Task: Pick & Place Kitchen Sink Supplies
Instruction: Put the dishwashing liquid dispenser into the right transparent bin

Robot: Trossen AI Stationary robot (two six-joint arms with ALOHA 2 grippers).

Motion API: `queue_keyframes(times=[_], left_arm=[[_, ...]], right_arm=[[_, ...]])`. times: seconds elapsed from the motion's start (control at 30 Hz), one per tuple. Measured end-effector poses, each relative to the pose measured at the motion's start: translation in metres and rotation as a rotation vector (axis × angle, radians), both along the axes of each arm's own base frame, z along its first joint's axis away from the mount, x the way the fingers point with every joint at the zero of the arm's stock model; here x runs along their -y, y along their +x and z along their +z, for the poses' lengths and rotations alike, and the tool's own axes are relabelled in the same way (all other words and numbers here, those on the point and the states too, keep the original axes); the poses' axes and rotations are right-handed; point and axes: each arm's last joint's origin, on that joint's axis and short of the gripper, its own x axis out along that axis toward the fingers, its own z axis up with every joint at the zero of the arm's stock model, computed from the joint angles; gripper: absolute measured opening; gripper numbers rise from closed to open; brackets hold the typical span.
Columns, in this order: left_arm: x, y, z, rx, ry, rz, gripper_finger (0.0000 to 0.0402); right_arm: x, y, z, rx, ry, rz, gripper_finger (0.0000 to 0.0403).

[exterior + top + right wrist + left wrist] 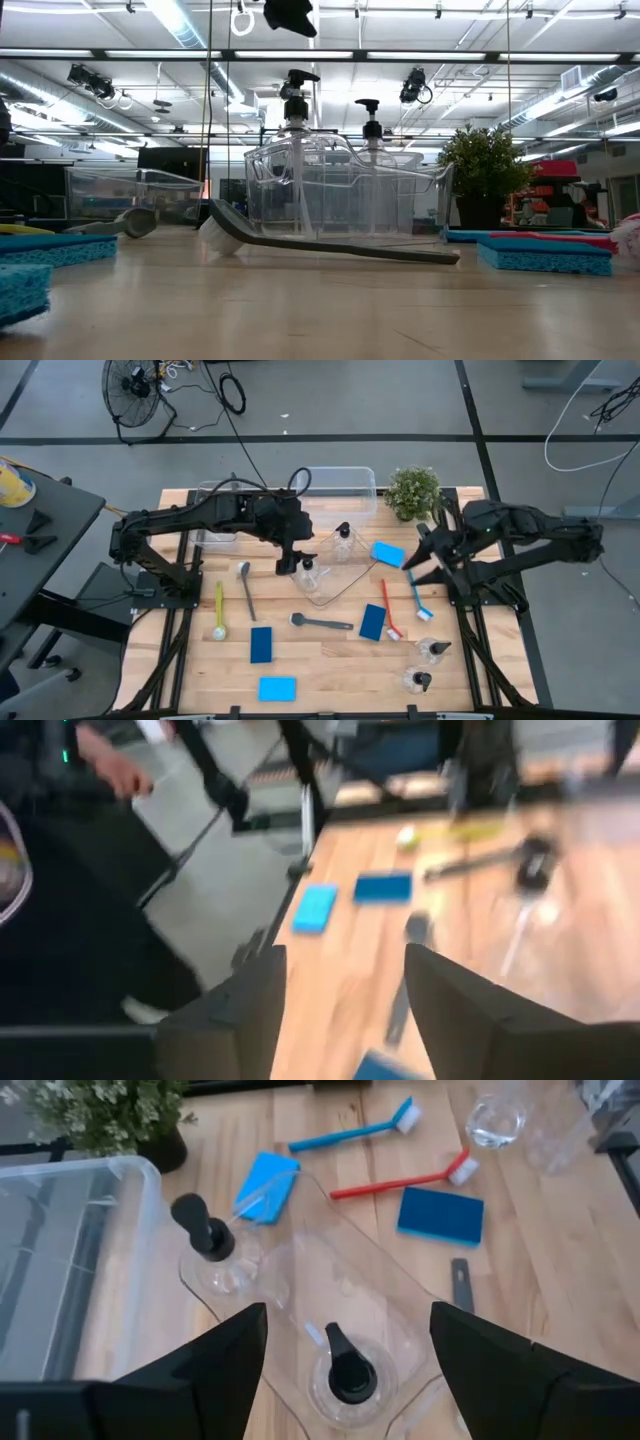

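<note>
Your left claw (287,563) hangs wide open, empty, over the pump bottle (340,1370) in the clear tray (400,1295). Drop and pinch next. Right claw (340,1010) looks spread, empty.

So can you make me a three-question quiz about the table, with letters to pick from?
1. Where is the potted plant?
A. On the tray
B. Right beside the big clear bin
C. Between two brushes

2. How many sponges lie on the table?
A. Two
B. Three
C. Four

3. The left gripper, over a pump bottle, is:
A. Open
B. Shut on the bottle
C. Holding a sponge

Answers:
1 B, its pot stands by the bin's corner.
2 C, two light blue and two dark blue show from above.
3 A, its fingers stand wide on either side of the pump top, not touching it.
The right gripper hangs open at the table's right side.
</note>
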Motion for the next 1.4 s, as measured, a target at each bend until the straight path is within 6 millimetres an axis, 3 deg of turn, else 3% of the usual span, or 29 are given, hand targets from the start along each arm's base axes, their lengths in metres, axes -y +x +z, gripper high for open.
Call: queue_keyframes(times=[0.37,0.7,1.07,1.4], left_arm=[[-0.001,0.000,0.000,-0.005,0.032,0.033,0.0287],[-0.001,0.000,0.000,-0.005,0.032,0.033,0.0287],[-0.002,0.000,0.000,-0.006,0.044,0.046,0.0287],[-0.003,0.000,0.000,-0.008,0.063,0.066,0.0287]], right_arm=[[-0.024,-0.011,-0.015,-0.210,0.029,0.141,0.0208],[-0.055,-0.008,-0.027,-0.377,0.046,0.223,0.0208],[-0.086,-0.007,-0.054,-0.682,-0.035,0.278,0.0208],[-0.106,0.000,-0.069,-0.784,-0.105,0.292,0.0208]])
